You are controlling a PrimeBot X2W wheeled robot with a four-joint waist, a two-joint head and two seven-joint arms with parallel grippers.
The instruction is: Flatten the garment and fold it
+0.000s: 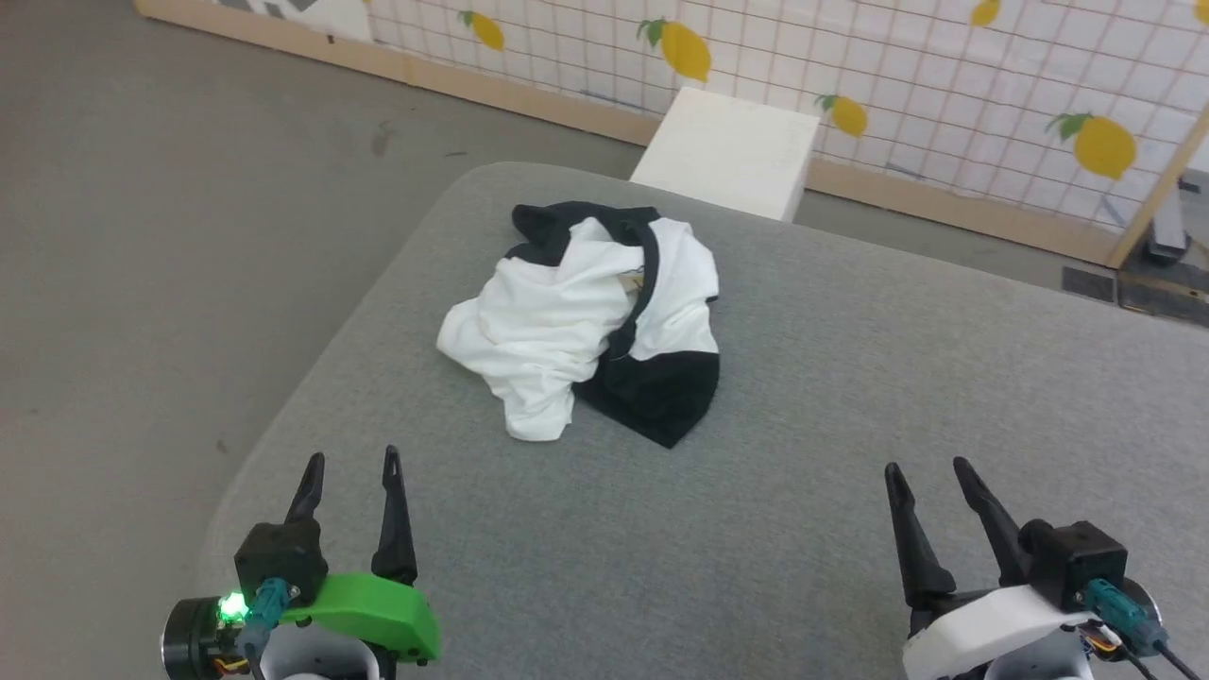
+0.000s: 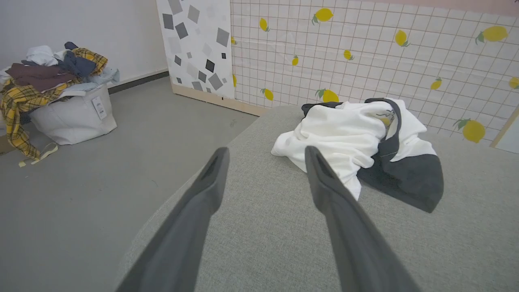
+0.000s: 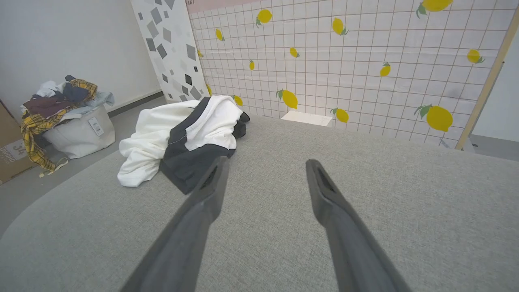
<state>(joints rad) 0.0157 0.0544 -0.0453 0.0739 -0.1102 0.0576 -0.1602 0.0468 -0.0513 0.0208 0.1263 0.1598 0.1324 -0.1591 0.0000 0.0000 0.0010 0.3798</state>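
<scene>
The soft white T-shirt with black sleeves and black collar trim (image 1: 576,321) is seen crumpled in a heap, so its outline cannot be traced; of the small yellow print only a sliver is made out in a fold, and any lettering is hidden. Both arms are cut off by the lower edge of the head view. The garment is lain on a grey woven fabric surface with a rounded corner (image 1: 803,491), toward its far left part, well apart from both grippers. Around the surface a grey floor (image 1: 142,236) is seen, backed by a white grid-patterned wall panel printed with yellow lemons (image 1: 945,85), beside which a white panel scattered with grey squares (image 2: 198,44) is stood. One white rectangular block (image 1: 727,151) is set just beyond the surface's far edge, and one white fabric bag heaped with mixed clothes (image 2: 73,117) is placed on the floor to the left. One garment and two grippers are counted: the green-shelled left gripper (image 1: 353,455) and the white-shelled right gripper (image 1: 926,465), each with two dark fingers spread apart, nothing being held between them
</scene>
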